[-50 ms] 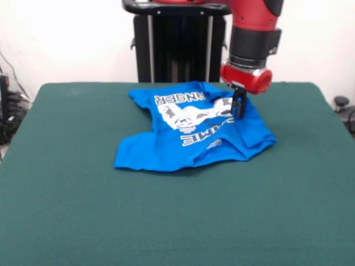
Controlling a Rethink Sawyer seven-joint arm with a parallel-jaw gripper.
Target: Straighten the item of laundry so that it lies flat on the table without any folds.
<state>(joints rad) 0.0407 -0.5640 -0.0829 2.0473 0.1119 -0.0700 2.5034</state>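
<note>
dark green felt covers the table (pixel 166 221), which fills nearly the whole front view under a pale wall. behind the table's far edge stands a black pedestal (pixel 177 50). from above the pedestal the red and black arm (pixel 255 33) comes down to the shirt's right part. the item of laundry (pixel 188 138), a bright blue t-shirt, lies on the table's far half, about midway across and just in front of the pedestal. it is not flat: its front edge is bunched and folded, a flap is doubled over at its right corner, and creases break up the white lettering (pixel 180 98) and the white-and-grey print (pixel 194 115). the gripper (pixel 239 113) points down and meets the cloth beside the print; its dark fingers look close together, but whether they pinch fabric cannot be told.
</note>
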